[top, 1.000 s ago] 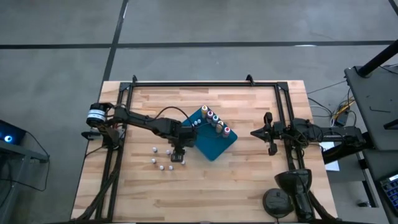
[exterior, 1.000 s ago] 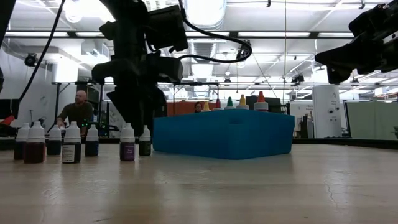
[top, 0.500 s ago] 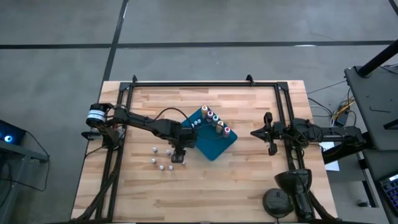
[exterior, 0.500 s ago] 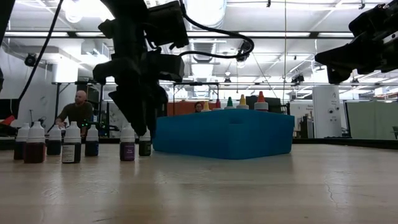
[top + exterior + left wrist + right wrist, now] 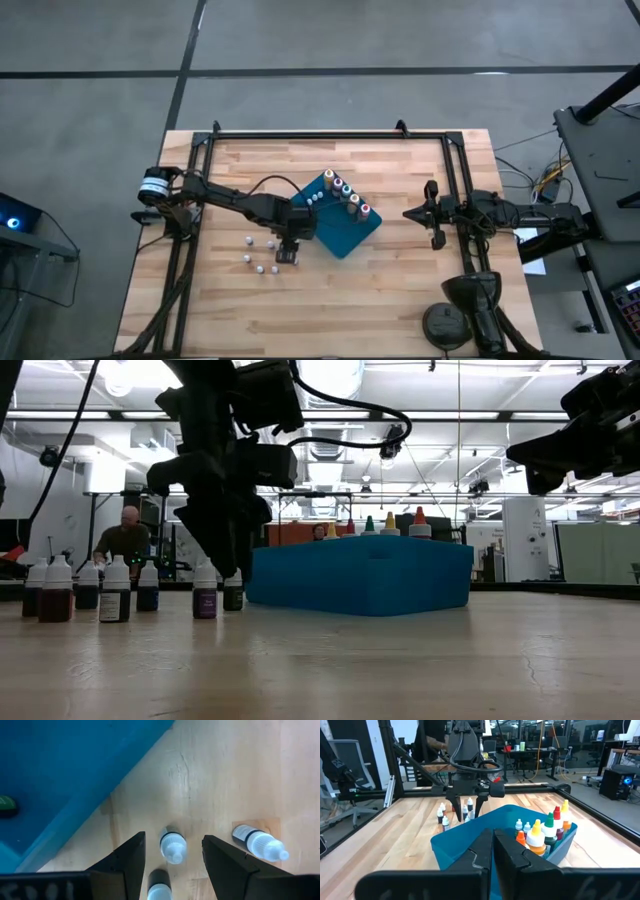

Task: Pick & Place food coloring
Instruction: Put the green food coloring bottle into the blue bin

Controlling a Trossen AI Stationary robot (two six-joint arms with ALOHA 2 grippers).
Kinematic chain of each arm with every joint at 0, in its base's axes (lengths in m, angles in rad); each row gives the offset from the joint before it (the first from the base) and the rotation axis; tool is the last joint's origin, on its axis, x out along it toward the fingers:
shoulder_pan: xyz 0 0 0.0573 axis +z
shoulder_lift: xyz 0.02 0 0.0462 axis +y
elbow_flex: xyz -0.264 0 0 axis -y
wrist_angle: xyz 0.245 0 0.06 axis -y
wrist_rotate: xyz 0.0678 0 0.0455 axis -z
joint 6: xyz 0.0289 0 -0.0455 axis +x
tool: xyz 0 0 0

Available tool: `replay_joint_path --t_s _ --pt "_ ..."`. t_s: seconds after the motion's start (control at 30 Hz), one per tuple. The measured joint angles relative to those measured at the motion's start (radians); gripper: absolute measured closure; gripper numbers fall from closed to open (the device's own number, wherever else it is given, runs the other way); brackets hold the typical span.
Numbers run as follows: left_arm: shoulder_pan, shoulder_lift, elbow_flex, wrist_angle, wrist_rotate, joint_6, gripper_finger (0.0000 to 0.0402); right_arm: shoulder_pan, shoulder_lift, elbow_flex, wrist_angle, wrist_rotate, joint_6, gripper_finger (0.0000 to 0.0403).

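Note:
Several small white-topped food coloring bottles (image 5: 258,255) stand upright on the wood left of the blue tray (image 5: 340,238); the low view shows them in a row (image 5: 115,588). Coloured-top bottles (image 5: 350,198) and a few white-topped ones (image 5: 313,198) stand inside the tray. My left gripper (image 5: 287,252) hangs open over the table bottles, pointing down. In the left wrist view its fingers (image 5: 173,837) stand on either side of one white-topped bottle (image 5: 173,850) without touching it. My right gripper (image 5: 432,213) waits shut above the table's right side.
Two more white-topped bottles (image 5: 260,842) (image 5: 159,891) stand close to the left gripper's fingers. The tray's wall (image 5: 75,795) is right beside them. Black frame rails (image 5: 330,132) run along the table's edges. A person (image 5: 125,538) sits in the room beyond.
My left gripper has stayed over the white-topped bottles beside the tray, still open. No bottle has moved.

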Motion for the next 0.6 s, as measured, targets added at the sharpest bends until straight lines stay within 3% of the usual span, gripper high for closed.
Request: replay_joint_path --t_s 0.6 --pt "0.000 0.000 -0.002 -0.001 0.000 -0.003 0.0315 0.000 0.000 0.000 0.000 0.000 0.001 0.0394"
